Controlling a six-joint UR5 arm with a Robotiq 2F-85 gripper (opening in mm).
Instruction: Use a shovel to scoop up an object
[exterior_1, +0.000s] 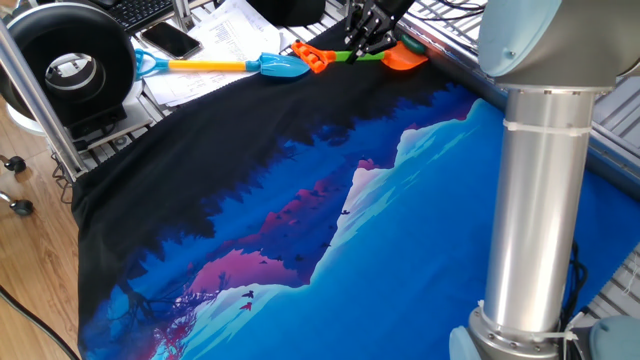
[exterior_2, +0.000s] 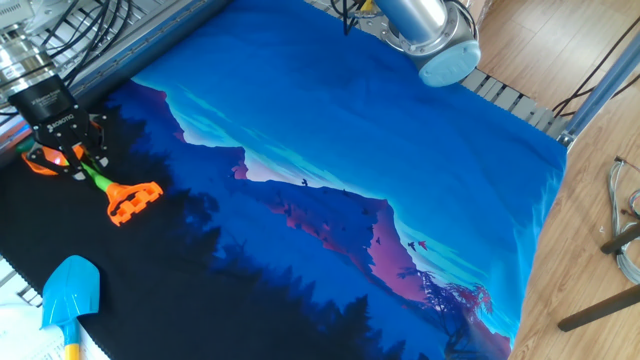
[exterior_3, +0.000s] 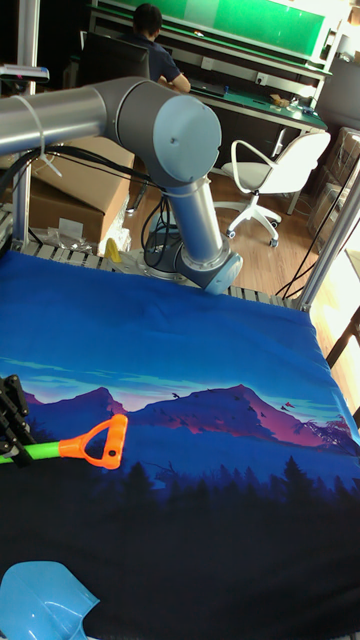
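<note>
From one fixed view the tool (exterior_1: 362, 45) grips the shovel (exterior_1: 352, 56); tall view hides its blade.

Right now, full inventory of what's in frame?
shovel: 1, orange blade and handle, lime-green shaft, far edge of the cloth under the end effector
blue shovel: 1, blue blade, yellow shaft, beside the orange one, partly on papers
cloth: 1, blue and black mountain print, covers the table
phone: 1, dark, on papers
round black device: 1, black, off the cloth's corner
office chair: 1, white, background
arm: 1, grey and silver
end effector: 1, black, fingers around the green shaft
</note>
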